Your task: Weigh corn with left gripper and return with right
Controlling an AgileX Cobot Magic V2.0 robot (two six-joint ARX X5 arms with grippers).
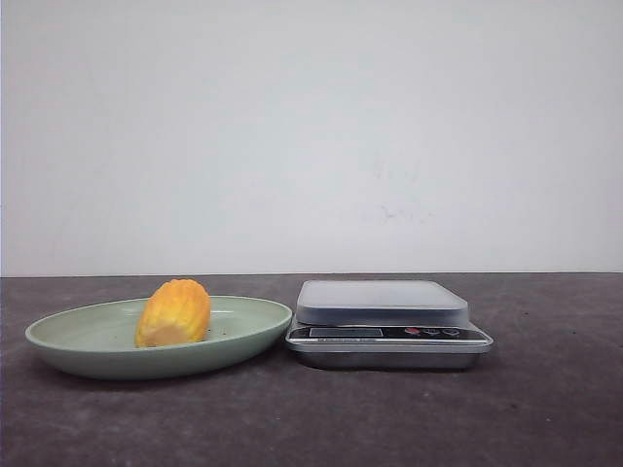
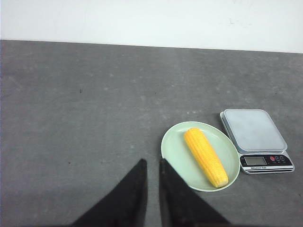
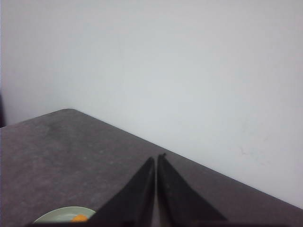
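Left hand (image 2: 152, 189) clear of corn (image 2: 205, 156)

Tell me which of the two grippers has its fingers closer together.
The right end effector: its fingers nearly touch along a thin slit, while the left end effector shows a slightly wider gap. Neither holds anything.

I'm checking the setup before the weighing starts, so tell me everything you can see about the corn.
The corn is a yellow-orange cob with lengthwise rows of kernels and a paler flat cut end. In the left wrist view it looks long and tapered; the front view sees it end-on, so it looks stubby. It lies on its side across the pale green plate, beside the scale. Only the plate touches it; no jaws are near it.
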